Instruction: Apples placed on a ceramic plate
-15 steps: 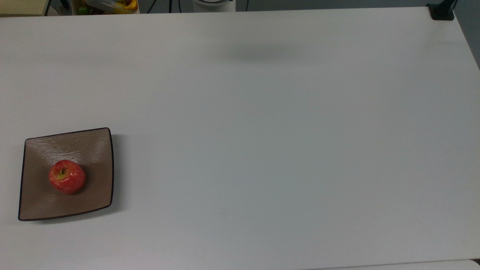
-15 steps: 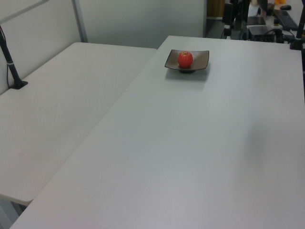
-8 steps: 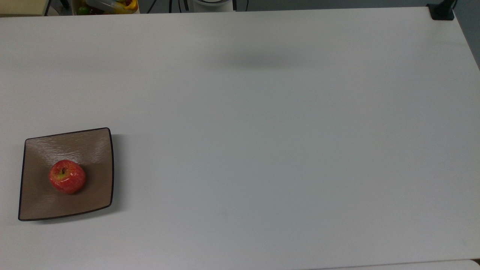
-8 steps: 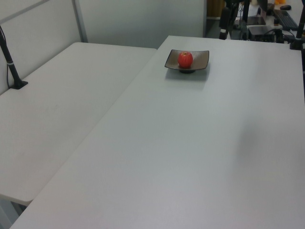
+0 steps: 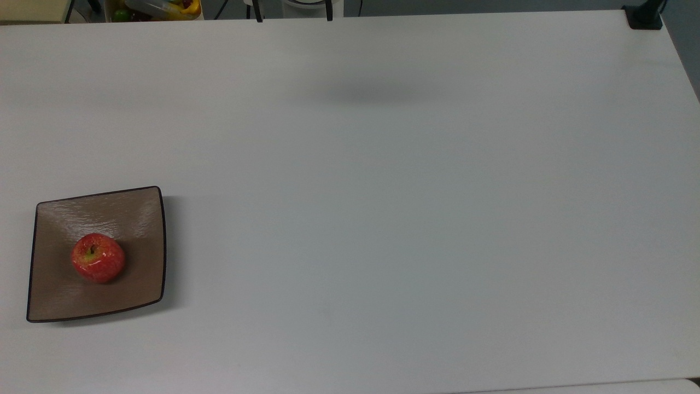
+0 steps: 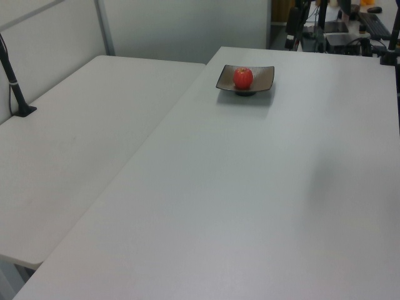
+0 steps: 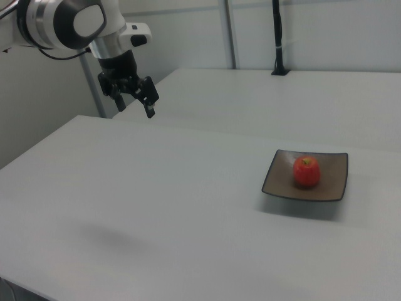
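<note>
**Apple lies on the plate; the arm is high and far away**

The apple [image 5: 98,258] sits on the ceramic plate [image 5: 128,219], upright with the stem on top, a little off the middle of the dish. The plate stands near the top view's left edge of the white worktop [image 5: 383,219]; in the right view it is at the right side. Nothing touches the fruit.

I judge that the placing step is finished, since the apple rests alone inside the dark rim. What is left seems only to keep the arm away from the plate; no new grasp looks necessary.

In the right view the gripper [image 7: 133,99] hangs high over the far left corner of the worktop, well apart from the plate. Its fingers point down and slightly to the right view's right. They are spread, with a clear gap between them, and they carry nothing.
</note>
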